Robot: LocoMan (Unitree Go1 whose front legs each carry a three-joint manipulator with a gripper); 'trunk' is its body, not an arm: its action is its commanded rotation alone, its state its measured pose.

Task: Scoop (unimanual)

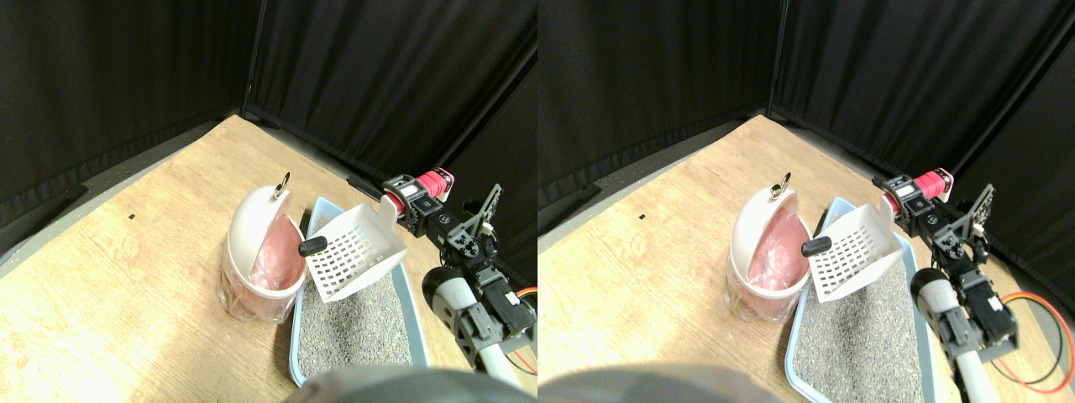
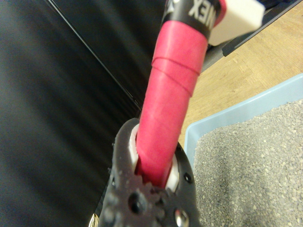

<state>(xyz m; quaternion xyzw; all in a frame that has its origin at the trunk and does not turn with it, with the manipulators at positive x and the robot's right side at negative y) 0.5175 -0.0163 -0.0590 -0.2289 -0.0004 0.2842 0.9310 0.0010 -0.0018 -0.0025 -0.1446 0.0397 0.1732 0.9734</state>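
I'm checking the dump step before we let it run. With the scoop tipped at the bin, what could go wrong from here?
1. The dark lump sits at the scoop's lower edge, right by the bin rim; it might drop outside onto the floor.
2. The bin's lid is only partly swung open, so the scoop may knock it.
3. The claw grips the red handle near one end; the tilted scoop could twist in the grip.
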